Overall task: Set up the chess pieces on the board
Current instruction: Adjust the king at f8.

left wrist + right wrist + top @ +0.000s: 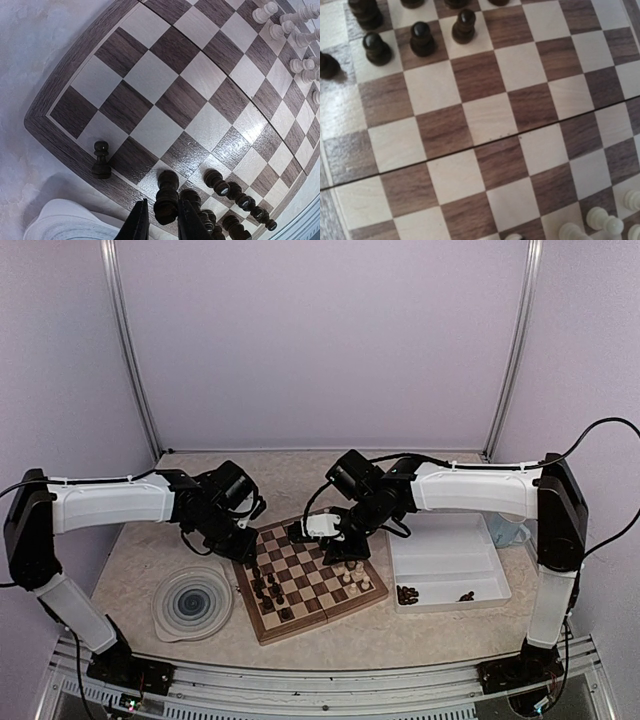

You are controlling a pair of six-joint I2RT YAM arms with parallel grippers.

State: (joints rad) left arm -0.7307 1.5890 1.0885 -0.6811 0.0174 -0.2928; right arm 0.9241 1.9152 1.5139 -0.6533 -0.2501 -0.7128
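Chess piece [166, 196], dark, stands between left gripper [162, 202] fingers.

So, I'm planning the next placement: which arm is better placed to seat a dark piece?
Left, probably: the left pincer straddles a dark piece among the dark rows; the right pincer hangs over the board's middle.

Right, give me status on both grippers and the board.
Left gripper straddles a dark piece at the board edge, grip unclear. Right gripper over the board, jaws unreadable. Spare pieces in the tray. Nothing blocking.
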